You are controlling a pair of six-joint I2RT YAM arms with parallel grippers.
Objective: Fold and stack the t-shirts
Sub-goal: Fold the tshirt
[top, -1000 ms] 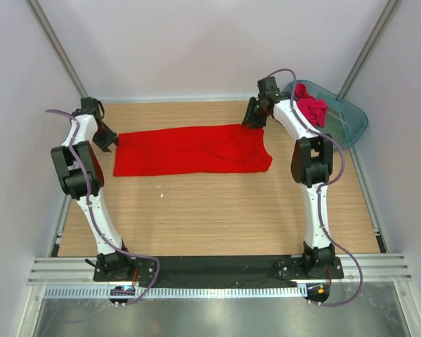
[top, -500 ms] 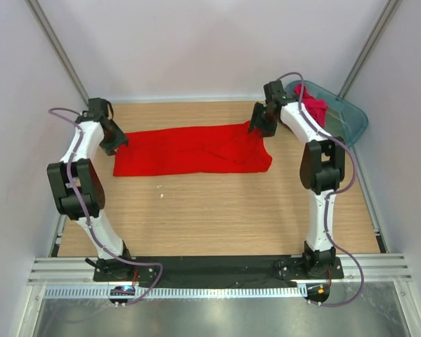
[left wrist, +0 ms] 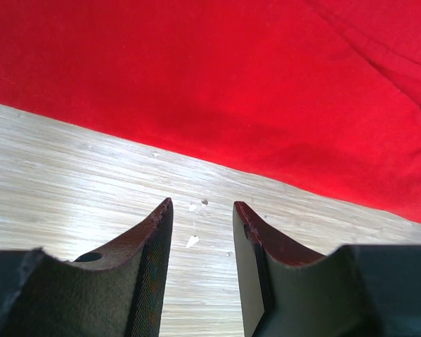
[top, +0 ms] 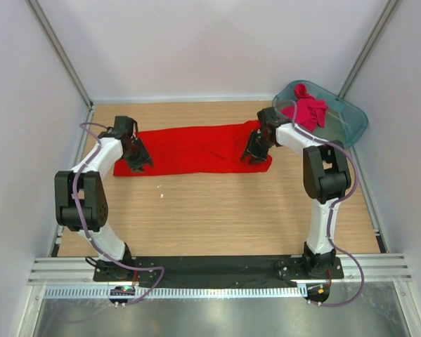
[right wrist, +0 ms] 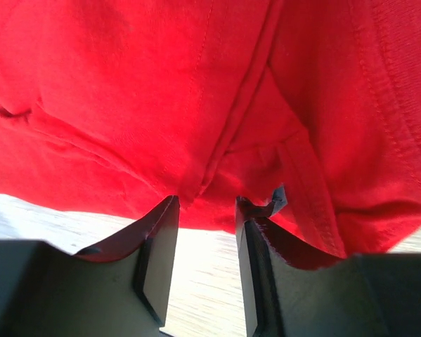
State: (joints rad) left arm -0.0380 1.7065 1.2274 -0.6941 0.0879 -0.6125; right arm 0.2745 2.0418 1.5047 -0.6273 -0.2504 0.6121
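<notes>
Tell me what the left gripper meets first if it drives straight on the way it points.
The left gripper most likely meets the bare table first, just short of the near hem of the red t-shirt; depth is hard to judge.

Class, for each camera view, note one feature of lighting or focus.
Top external: even light, sharp throughout, sheen on the metal strip. Left wrist: pale glare on the table; the fingers look dark. Right wrist: table washed out below the red t-shirt.

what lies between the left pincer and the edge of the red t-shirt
A strip of wooden table with a few white flecks, seen in the left wrist view, separates the left pincer from the red t-shirt.
</notes>
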